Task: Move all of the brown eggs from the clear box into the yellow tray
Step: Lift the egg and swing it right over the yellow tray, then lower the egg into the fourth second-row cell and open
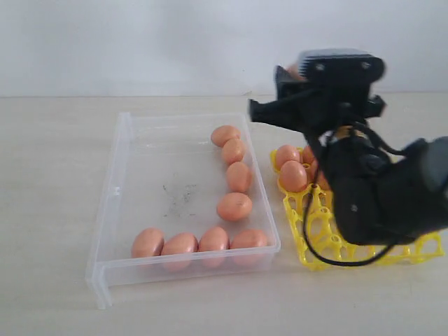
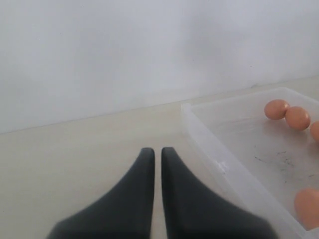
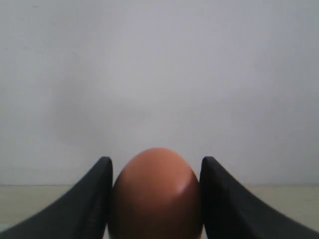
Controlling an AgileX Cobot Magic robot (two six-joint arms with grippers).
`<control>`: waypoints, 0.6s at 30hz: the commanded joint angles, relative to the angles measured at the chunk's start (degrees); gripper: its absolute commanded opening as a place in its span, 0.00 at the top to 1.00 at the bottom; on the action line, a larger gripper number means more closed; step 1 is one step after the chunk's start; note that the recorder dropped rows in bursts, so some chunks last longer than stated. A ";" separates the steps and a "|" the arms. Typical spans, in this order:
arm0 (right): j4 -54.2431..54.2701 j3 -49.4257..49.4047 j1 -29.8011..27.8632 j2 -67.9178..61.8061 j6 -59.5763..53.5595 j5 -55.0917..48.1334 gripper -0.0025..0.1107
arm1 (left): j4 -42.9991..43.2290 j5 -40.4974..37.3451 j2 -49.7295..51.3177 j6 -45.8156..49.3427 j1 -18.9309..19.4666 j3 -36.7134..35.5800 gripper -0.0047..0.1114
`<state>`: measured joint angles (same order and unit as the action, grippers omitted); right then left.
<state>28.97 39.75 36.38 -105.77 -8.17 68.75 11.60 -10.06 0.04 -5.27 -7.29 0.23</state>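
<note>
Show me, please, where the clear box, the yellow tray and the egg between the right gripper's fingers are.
clear box (image 1: 168, 164): exterior view, bare floor of the box.
yellow tray (image 1: 320, 222): exterior view, its empty lattice cups.
held egg (image 3: 156, 194): right wrist view, middle of its shell.

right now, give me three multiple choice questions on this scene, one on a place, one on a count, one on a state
1. In the exterior view, the yellow tray lies on which side of the clear box? A) left B) right C) inside it
2. How many brown eggs lie in the clear box? A) three B) fourteen C) eight
3. The right gripper has its jaws: A) closed on an egg B) wide apart, empty C) pressed together, empty
Key: 1 B, tray beside the box's right wall; 2 C, four along each of two walls; 3 A, right wrist view shows the egg between them.
</note>
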 commanded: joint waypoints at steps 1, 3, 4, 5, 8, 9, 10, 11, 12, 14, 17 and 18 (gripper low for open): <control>0.51 -10.53 -9.95 4.65 10.76 1.22 0.98 | -0.13 0.18 -0.04 -0.29 -0.33 -0.23 0.93; -1.15 -14.17 -14.52 4.65 16.36 1.22 0.98 | -0.13 0.18 -0.04 -0.29 -0.33 -0.23 0.93; -2.97 -15.74 -16.92 4.38 18.67 1.22 0.98 | -0.13 0.18 -0.04 -0.29 -0.33 -0.23 0.93; -5.59 -17.13 -19.22 3.95 20.85 1.22 0.98 | -0.13 0.18 -0.04 -0.29 -0.33 -0.23 0.93; -16.64 -19.28 -25.34 2.89 25.38 1.22 0.98 | -0.13 0.18 -0.04 -0.29 -0.33 -0.23 0.93; -21.52 -19.28 -27.43 2.63 25.70 1.22 0.98 | -0.13 0.18 -0.04 -0.29 -0.33 -0.23 0.93; -26.25 -18.97 -29.48 2.14 25.98 1.22 0.98 | -0.13 0.18 -0.04 -0.29 -0.33 -0.23 0.93; -30.87 -18.39 -31.48 1.64 26.67 1.22 0.98 | -0.13 0.18 -0.04 -0.29 -0.33 -0.23 0.93; -34.26 -18.08 -33.07 0.98 27.42 1.22 0.98 | -0.13 0.18 -0.04 -0.29 -0.33 -0.23 0.93; -42.21 -17.40 -36.79 -0.63 29.25 1.22 0.98 | -0.13 0.18 -0.04 -0.29 -0.33 -0.23 0.93; -49.95 -16.77 -41.05 -3.03 30.12 1.22 0.98 | -0.13 0.18 -0.04 -0.29 -0.33 -0.23 0.93; -50.11 -16.61 -42.03 -3.70 30.26 1.22 0.98 | -0.13 0.18 -0.04 -0.29 -0.33 -0.23 0.93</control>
<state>-15.18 22.47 -2.50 -107.61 21.03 69.28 11.60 -10.06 0.04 -5.27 -7.29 0.23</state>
